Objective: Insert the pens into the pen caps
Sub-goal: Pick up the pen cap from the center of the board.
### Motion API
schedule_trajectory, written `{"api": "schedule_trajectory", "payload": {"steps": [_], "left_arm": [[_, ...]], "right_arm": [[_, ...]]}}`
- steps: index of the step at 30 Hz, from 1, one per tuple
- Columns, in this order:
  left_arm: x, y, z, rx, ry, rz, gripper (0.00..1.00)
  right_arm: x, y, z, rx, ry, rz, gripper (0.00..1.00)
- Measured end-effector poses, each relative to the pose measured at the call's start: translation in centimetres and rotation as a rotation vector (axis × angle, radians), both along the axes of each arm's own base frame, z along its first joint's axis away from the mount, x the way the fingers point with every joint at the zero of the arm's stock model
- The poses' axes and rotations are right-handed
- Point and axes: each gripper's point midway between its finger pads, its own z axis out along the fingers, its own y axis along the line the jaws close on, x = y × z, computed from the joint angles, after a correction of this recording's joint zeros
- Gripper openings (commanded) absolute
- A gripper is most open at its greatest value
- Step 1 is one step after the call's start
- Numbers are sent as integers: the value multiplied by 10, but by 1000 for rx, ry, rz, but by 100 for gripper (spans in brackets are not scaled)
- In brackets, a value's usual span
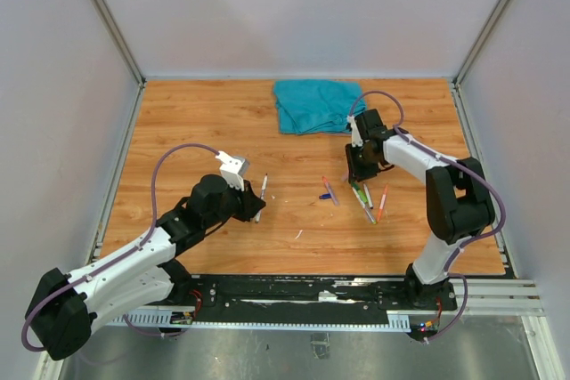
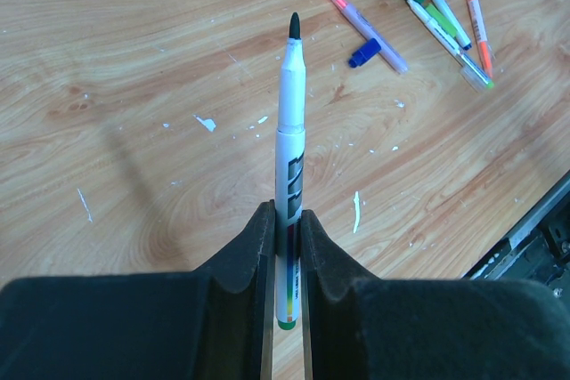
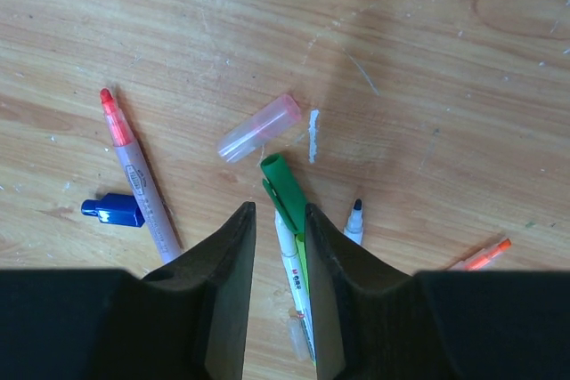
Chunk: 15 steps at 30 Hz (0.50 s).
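Since a marker this thin weighs next to nothing and its smooth plastic barrel can twist in a grip, the low hold of the left gripper (image 2: pixel 287 220) looks sound. Its jaws are pressed onto the rear of the uncapped pen (image 2: pixel 290 122). The dark tip points away over the bench (image 2: pixel 107 60), and most of the stiff barrel is free to take a cap.

Further right lie a red-tipped pen (image 3: pixel 134 166) and, just beside it, a blue cap (image 3: pixel 113 210), then a clear cap (image 3: pixel 258 128) lying alone. Short, round and hard, the caps will likely roll or squirt out unless taken across the middle.

At the right, the right gripper (image 3: pixel 278 215) hangs low over the loose pens (image 1: pixel 365 198). Its jaws are slightly spread either side of a green cap (image 3: pixel 283 180), and a gap shows on one side, so nothing looks pinched.

The overhead view alone shows both arms well apart and a teal cloth (image 1: pixel 312 104) at the far edge. The wrist views show more clearly the bare tip and the cap colours.
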Motion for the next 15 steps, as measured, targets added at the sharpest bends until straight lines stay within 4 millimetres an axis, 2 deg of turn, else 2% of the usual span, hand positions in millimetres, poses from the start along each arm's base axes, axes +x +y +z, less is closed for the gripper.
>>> {"api": "schedule_trajectory", "payload": {"steps": [15], "left_arm": [[0, 0, 0, -1, -1, 0, 0]], "right_arm": [[3, -2, -12, -30, 27, 9, 25]]}}
